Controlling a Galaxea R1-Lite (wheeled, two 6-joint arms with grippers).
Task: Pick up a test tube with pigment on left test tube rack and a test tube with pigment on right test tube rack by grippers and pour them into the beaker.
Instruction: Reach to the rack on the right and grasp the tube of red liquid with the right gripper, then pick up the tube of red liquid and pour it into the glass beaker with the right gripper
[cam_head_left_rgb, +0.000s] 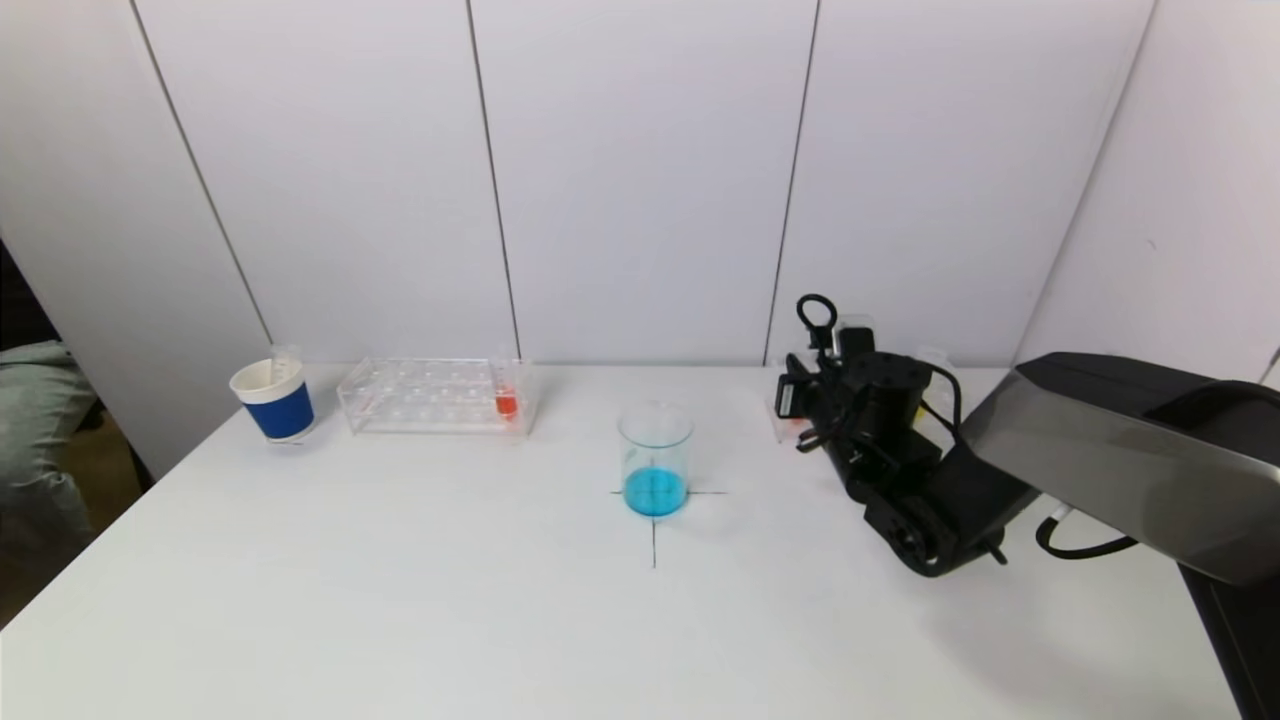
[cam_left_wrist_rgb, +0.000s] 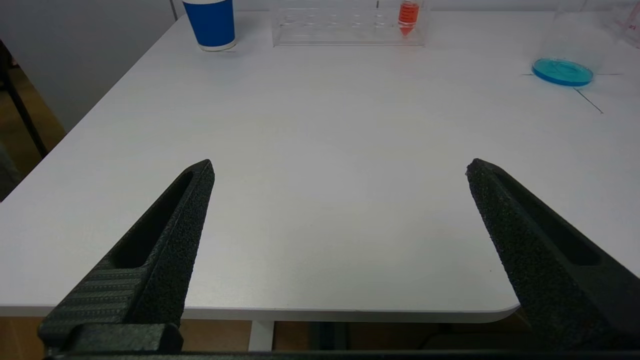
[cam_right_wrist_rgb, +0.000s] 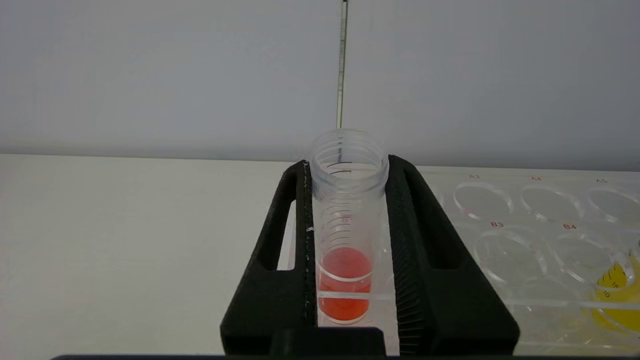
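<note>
In the right wrist view my right gripper is shut on a clear test tube holding red-orange pigment. The tube stands upright in the clear right rack. In the head view that gripper sits at the back right, and the arm covers most of the rack. The left rack holds one tube with red pigment at its right end. The beaker, with blue liquid in its bottom, stands at the table's centre on a cross mark. My left gripper hovers open and empty near the table's front edge.
A blue and white paper cup stands left of the left rack. A tube with yellow pigment sits farther along the right rack. White wall panels close off the back of the table.
</note>
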